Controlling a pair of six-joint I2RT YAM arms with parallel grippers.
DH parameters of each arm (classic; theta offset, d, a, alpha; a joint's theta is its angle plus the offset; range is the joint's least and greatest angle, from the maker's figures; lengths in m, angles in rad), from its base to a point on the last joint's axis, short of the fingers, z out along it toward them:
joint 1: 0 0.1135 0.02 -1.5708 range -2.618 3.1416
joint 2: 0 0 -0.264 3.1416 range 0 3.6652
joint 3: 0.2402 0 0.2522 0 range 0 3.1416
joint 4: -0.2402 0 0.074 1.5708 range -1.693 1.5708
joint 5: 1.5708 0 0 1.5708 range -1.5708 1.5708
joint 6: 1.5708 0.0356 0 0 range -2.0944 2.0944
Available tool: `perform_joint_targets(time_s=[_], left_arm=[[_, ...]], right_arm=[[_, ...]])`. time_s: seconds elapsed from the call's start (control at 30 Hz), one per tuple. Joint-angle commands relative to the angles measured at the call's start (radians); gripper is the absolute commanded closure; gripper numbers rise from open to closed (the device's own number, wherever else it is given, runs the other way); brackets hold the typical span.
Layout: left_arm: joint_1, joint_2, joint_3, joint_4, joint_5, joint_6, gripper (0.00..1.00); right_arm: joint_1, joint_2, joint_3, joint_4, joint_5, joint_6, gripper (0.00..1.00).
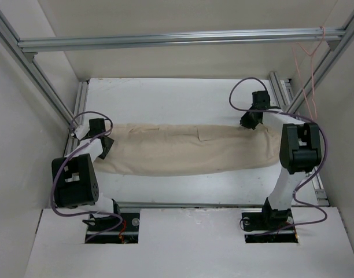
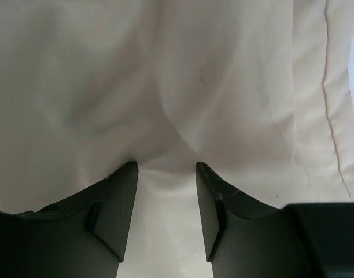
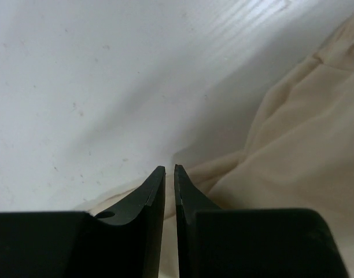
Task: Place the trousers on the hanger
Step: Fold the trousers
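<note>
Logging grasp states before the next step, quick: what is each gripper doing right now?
Left gripper: fingers open, pressed at the trousers.
Right gripper: fingers nearly shut at the trousers' edge; whether cloth is pinched cannot be told.

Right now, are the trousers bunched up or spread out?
Spread out. The trousers lie as one long band across the table, between the left gripper and right gripper.

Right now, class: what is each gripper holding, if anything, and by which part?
The right gripper is nearly shut at the trousers' far right edge, with no cloth seen between its fingers. The left gripper is open, its fingers around cloth at the left end, not clamped.
</note>
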State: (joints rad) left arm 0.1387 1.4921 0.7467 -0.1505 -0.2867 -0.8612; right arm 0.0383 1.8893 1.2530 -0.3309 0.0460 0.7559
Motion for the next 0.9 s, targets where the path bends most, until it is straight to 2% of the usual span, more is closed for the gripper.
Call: perform_joint_targets(time_s=[0.0, 0.13, 0.2, 0.3, 0.37, 0.4, 0.5, 0.53, 0.6, 0.67, 0.77, 0.87], left_arm=[[0.019, -0.018, 0.039, 0.006, -0.014, -0.016, 0.58], [-0.041, -0.108, 0.06, 0.019, -0.002, -0.012, 0.54], [-0.092, -0.16, 0.074, 0.026, 0.0, -0.006, 0.51], [-0.173, -0.208, 0.109, 0.02, 0.0, 0.008, 0.47], [-0.242, -0.216, 0.131, 0.016, 0.0, 0.019, 0.47], [-0.28, -0.21, 0.141, 0.016, 0.001, 0.021, 0.47], [-0.43, -0.153, 0.187, 0.028, 0.023, 0.028, 0.53], [-0.479, -0.129, 0.21, 0.029, 0.029, 0.03, 0.57], [-0.578, -0.069, 0.267, 0.031, 0.05, 0.042, 0.62], [-0.657, -0.018, 0.315, 0.04, 0.067, 0.053, 0.62], [-0.771, 0.058, 0.384, 0.043, 0.084, 0.077, 0.62], [-0.845, 0.106, 0.407, 0.046, 0.087, 0.08, 0.61]], right_arm=[[0.008, 0.011, 0.052, 0.033, -0.037, 0.017, 0.83], [0.021, -0.106, 0.017, 0.035, 0.037, 0.003, 0.81], [0.041, -0.201, -0.003, 0.036, 0.057, -0.019, 0.73], [0.054, -0.341, -0.049, 0.046, 0.075, -0.044, 0.54], [0.054, -0.412, -0.088, 0.046, 0.086, -0.049, 0.49], [0.054, -0.435, -0.107, 0.038, 0.087, -0.052, 0.52], [0.041, -0.453, -0.167, 0.014, 0.066, -0.049, 0.78], [0.039, -0.449, -0.178, -0.008, 0.072, -0.053, 0.83], [0.044, -0.428, -0.19, -0.045, 0.086, -0.07, 0.84], [0.044, -0.403, -0.188, -0.065, 0.11, -0.089, 0.79], [0.038, -0.363, -0.161, -0.082, 0.189, -0.098, 0.53], [0.025, -0.306, -0.109, -0.092, 0.195, -0.099, 0.5]])
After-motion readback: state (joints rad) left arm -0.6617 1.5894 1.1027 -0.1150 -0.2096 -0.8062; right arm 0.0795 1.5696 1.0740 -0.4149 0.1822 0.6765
